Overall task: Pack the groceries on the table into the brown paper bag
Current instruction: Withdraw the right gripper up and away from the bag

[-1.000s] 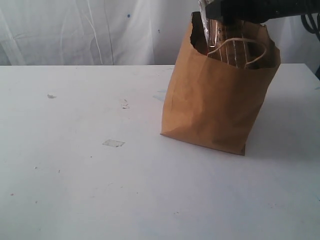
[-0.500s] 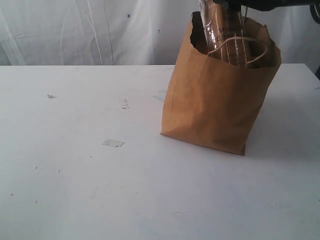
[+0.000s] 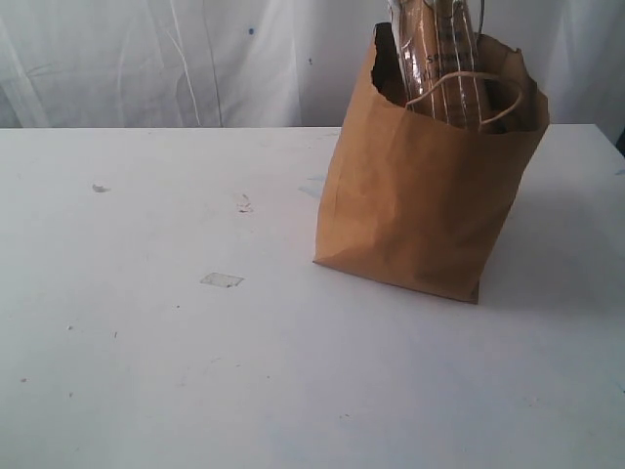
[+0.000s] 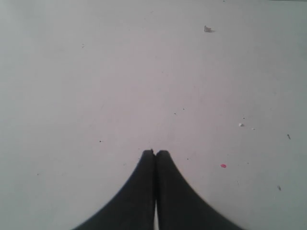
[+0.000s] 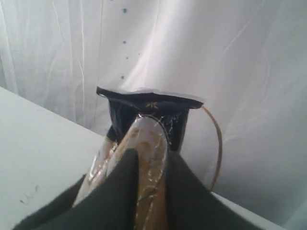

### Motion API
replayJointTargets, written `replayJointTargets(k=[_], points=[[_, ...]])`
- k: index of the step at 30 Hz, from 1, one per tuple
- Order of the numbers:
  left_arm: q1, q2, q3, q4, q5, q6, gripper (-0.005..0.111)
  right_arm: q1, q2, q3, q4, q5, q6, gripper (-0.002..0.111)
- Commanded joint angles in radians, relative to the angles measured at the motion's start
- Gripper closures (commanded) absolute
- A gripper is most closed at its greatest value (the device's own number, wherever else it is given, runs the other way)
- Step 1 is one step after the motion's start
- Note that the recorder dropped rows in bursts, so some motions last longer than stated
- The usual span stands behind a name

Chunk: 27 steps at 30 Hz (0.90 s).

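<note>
Brown paper bag [image 3: 420,215]: one, with one spaghetti pack [image 3: 441,68] standing in it.

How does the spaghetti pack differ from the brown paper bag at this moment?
The brown paper bag is opaque kraft paper; the spaghetti pack is clear wrap with a dark blue end. The bag is wide and stands on the table; the pack is narrow, stands inside it and sticks out above its rim. Both stand roughly upright.

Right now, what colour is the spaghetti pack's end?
Dark blue; the spaghetti pack shows best in the right wrist view.
</note>
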<state>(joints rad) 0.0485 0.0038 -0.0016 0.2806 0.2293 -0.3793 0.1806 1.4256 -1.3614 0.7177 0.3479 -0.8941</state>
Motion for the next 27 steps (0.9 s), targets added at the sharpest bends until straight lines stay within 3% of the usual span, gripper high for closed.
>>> replayJointTargets(k=[1,7,12,15,22,27], points=[[-0.004,-0.004,0.002,0.004,0.002,0.001,0.107,-0.023,-0.019,0.003,-0.246,0.076,0.13,0.108],[-0.004,-0.004,0.002,0.004,0.002,0.001,0.107,-0.136,-0.019,0.026,-0.557,0.097,0.587,0.108],[-0.004,-0.004,0.002,0.004,0.002,0.001,0.107,-0.264,-0.03,0.119,-0.634,0.185,0.829,0.108],[-0.004,-0.004,0.002,0.004,0.002,0.001,0.107,-0.312,-0.081,0.289,-0.634,0.106,0.901,0.108],[-0.004,-0.004,0.002,0.004,0.002,0.001,0.107,-0.329,-0.335,0.786,-0.614,-0.348,0.962,0.108],[-0.004,-0.004,0.002,0.004,0.002,0.001,0.107,-0.329,-0.527,0.976,-0.614,-0.313,1.007,0.108]])
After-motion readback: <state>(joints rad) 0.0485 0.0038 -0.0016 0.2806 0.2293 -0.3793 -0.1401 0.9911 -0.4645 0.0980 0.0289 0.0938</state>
